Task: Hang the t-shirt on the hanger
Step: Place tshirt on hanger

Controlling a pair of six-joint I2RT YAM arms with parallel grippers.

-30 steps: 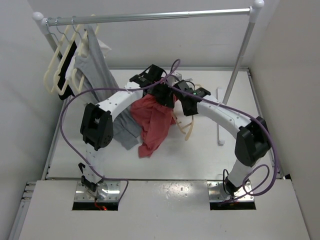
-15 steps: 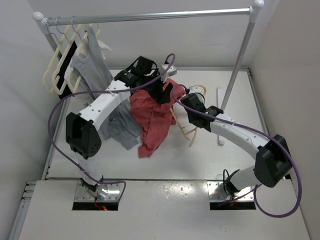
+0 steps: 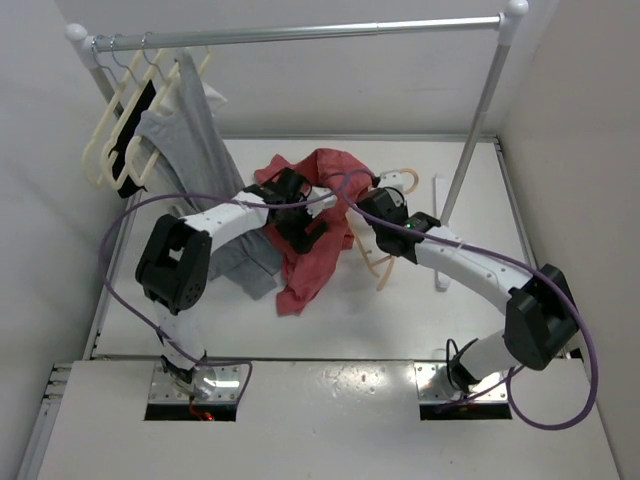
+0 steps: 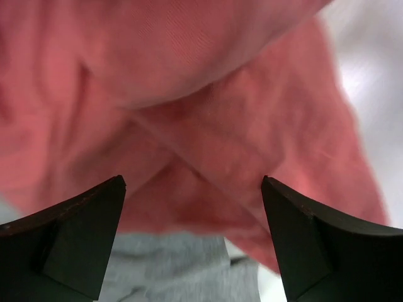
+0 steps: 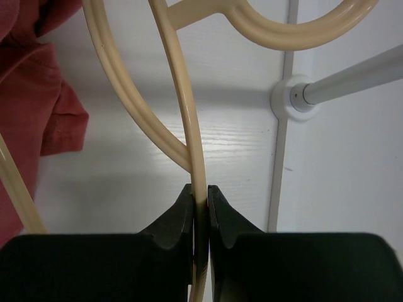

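T-shirt [image 3: 320, 165] now lower and wider under left hand [image 4: 193, 180]

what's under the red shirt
Grey cloth shows under the shirt's near edge. How far it runs beneath, and whether the hanger reaches under, is covered.

Bright, diffuse light leaves only soft shadows on the white table [image 3: 400, 320] seen from above, the salmon-red cotton t-shirt [image 4: 208, 126] is blurred in the left wrist view, and the pale beige plastic hanger [image 5: 186, 113] looks sharp in the right.
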